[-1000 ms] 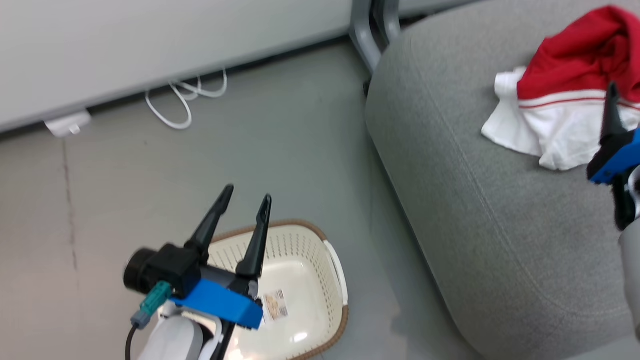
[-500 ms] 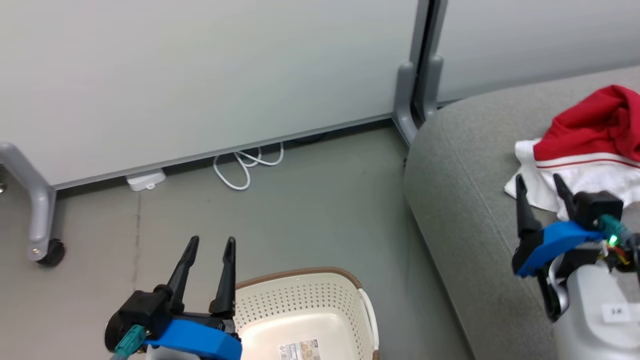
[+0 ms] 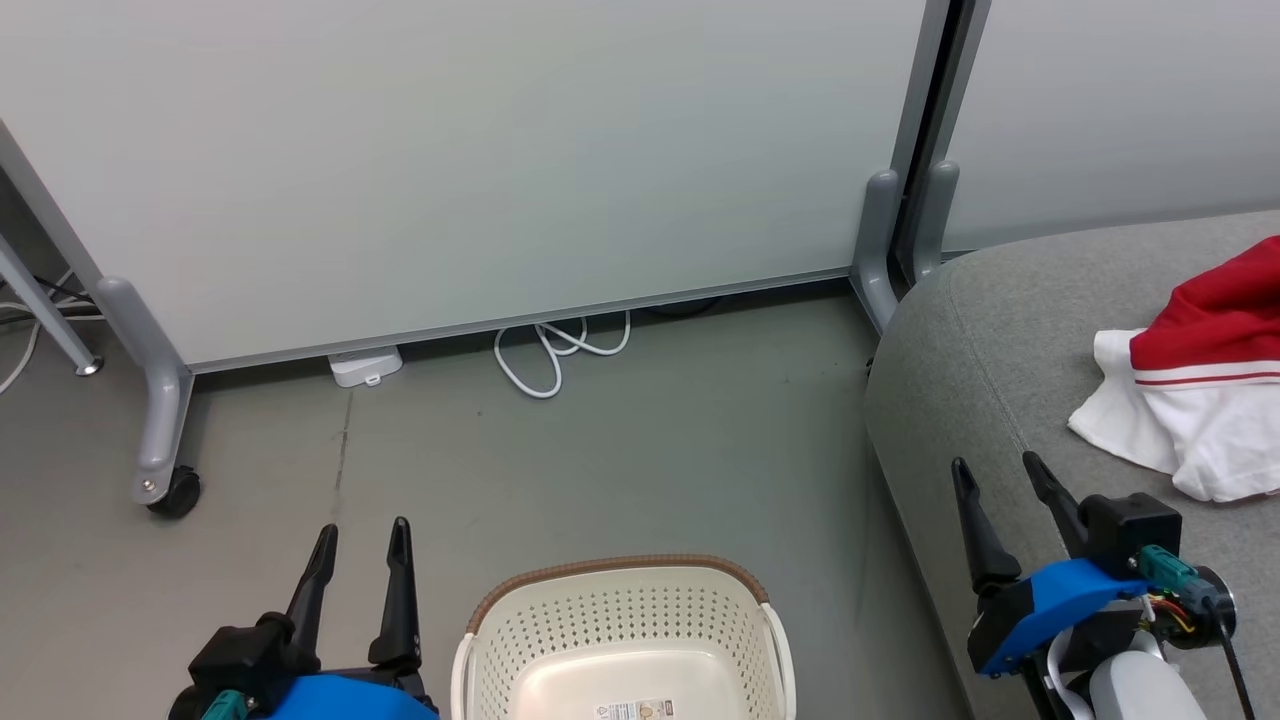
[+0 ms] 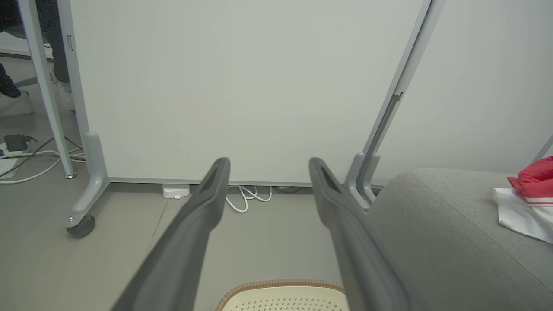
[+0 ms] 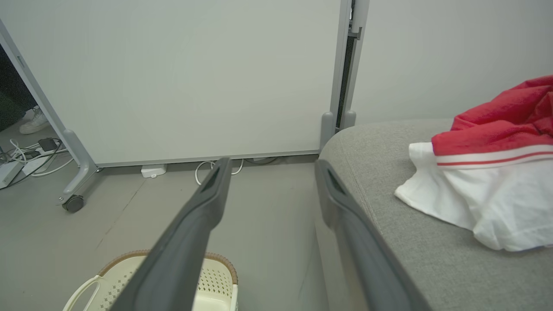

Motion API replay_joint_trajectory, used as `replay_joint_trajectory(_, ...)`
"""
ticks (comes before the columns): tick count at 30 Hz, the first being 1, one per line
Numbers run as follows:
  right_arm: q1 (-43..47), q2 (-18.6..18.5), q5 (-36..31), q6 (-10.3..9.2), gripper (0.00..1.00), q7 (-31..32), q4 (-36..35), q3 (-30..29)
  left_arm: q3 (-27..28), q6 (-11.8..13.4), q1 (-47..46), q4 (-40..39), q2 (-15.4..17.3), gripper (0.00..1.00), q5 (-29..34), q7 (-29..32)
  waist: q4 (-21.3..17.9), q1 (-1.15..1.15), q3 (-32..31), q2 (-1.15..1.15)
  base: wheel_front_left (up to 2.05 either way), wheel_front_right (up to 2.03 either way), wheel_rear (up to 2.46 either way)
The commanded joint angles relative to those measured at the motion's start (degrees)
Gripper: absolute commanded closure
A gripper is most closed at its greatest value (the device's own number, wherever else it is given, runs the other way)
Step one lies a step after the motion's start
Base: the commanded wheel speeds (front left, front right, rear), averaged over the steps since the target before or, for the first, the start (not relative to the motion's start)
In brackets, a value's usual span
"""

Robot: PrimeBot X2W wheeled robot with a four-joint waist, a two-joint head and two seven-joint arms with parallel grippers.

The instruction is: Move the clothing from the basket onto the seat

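Right, L hand [image 3: 362, 528] hangs low over the floor [image 3: 650, 450], both dark fingers spread wide, nothing btwn them, tips aimed toward the partition [image 3: 500, 150]. R hand [image 3: 995, 462] is likewise released: fingers apart, empty, seen against the rounded end edge of the seat [image 3: 1000, 380].

The basket [image 3: 620, 615] stands on the floor btwn the two hands, just beside the L one and near the seat's end edge. Its brown rim faces up, and its inside bottom shows w/ a printed label [image 3: 630, 710].

The clothing [image 3: 1200, 400], red w/ a white panel and red-striped white trim, lies crumpled on the seat top, well in from that end edge and apart from the R hand.

Farther out, along the partition's bottom edge, a looped white cable [image 3: 550, 355] and a small white adapter [image 3: 365, 365] lie on the floor. One partition leg ends in a black caster [image 3: 175, 492]. In the left wrist view a person's white shoe [image 4: 15, 103] shows past the partition's side.
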Motion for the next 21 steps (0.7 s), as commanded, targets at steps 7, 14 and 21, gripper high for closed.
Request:
replay_joint_trajectory(7,3.66,0.15,2.12,0.01,0.0,2.29,-4.13,1.17,0.92,-0.1,0.66,2.2,-0.26,0.0,0.04,-0.15,1.04,0.01,-0.21,0.0,0.0,0.0,0.0)
replay_joint_trajectory(14,4.52,0.17,3.43,0.01,0.0,3.35,-5.68,1.45,1.19,-0.1,0.96,2.91,-0.47,0.0,0.0,-0.15,1.07,0.01,-0.38,0.0,0.0,0.0,0.0)
replay_joint_trajectory(21,4.06,0.15,3.43,0.0,1.0,3.66,-5.54,1.62,1.04,0.0,0.48,3.49,-0.76,1.0,-0.2,0.02,0.84,0.01,-0.21,0.0,0.0,0.0,0.0)
